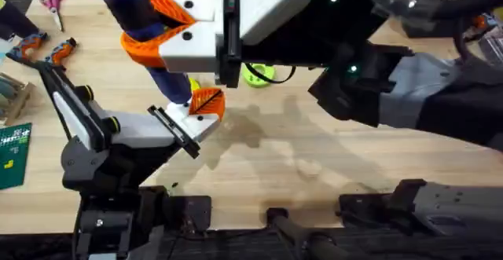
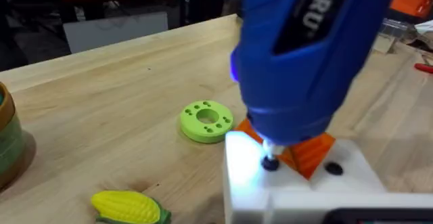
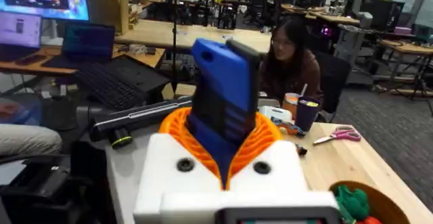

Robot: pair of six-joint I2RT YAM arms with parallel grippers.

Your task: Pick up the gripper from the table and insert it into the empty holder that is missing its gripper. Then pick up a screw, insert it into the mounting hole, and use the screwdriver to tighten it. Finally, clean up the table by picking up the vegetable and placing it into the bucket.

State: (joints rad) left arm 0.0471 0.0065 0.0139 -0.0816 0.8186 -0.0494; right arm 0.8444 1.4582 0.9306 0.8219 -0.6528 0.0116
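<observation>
Right gripper [image 3: 226,158] fingers clamped on screwdriver [image 2: 298,55], upright, tip seated in screw [image 2: 270,163] on holder [image 2: 298,183] below fingers, likely tightening; left fingers' state unclear; vegetable [image 2: 127,207] on table [image 2: 101,102] nearby

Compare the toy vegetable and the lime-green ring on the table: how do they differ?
The vegetable is yellow with a green end, oval and ribbed like corn; the ring is flat, round, uniformly lime green and pierced with holes. The ring lies farther from the screwdriver than the vegetable. Both rest loose on the wooden table.
</observation>
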